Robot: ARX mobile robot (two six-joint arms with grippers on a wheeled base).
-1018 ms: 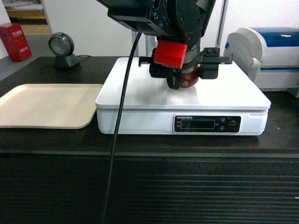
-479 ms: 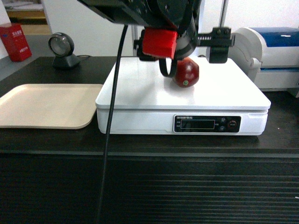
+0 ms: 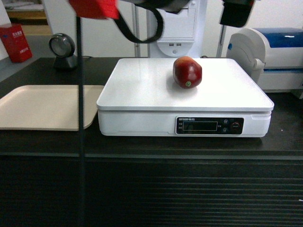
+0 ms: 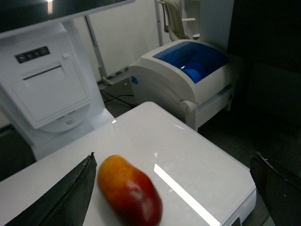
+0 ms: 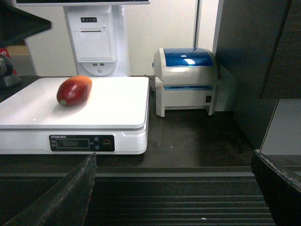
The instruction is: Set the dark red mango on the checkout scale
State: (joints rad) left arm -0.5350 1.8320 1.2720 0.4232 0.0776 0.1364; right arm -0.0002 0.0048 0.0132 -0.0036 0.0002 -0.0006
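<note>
Black and long, the checkout point(image 3: 151, 142) carries everything, with its ribbed dark front facing the head camera. On it stands the scale point(image 3: 142, 90), white and glossy, with the black display panel at its front edge. A beige tray point(image 3: 42, 106) lies just beside the scale on the left, and a white-and-blue printer point(image 3: 270, 54) stands close on the right. The dark red mango point(image 3: 187, 72) lies on the scale top, a little behind the middle, with its small greenish stem spot turned toward the front. Nothing touches it.

The left gripper point(image 4: 174, 188) is above the fruit and apart from it. Its two fingers point(image 4: 61, 197) are spread wide, one at each lower corner of the left wrist view, and the mango shows between them, nearer to the left one. The right gripper point(image 5: 171, 193) hangs low in front of the counter, well apart from the fruit, and its fingers are also spread with nothing between them.

I judge that the placing is done and that the step in hand is only the retreat. To do it well, the left arm should go straight up and away, not sideways, so that no finger brushes the round fruit and makes it roll on the smooth top. The hanging cable point(image 3: 79, 118) should also stay off the scale, because any touch can disturb the reading
</note>
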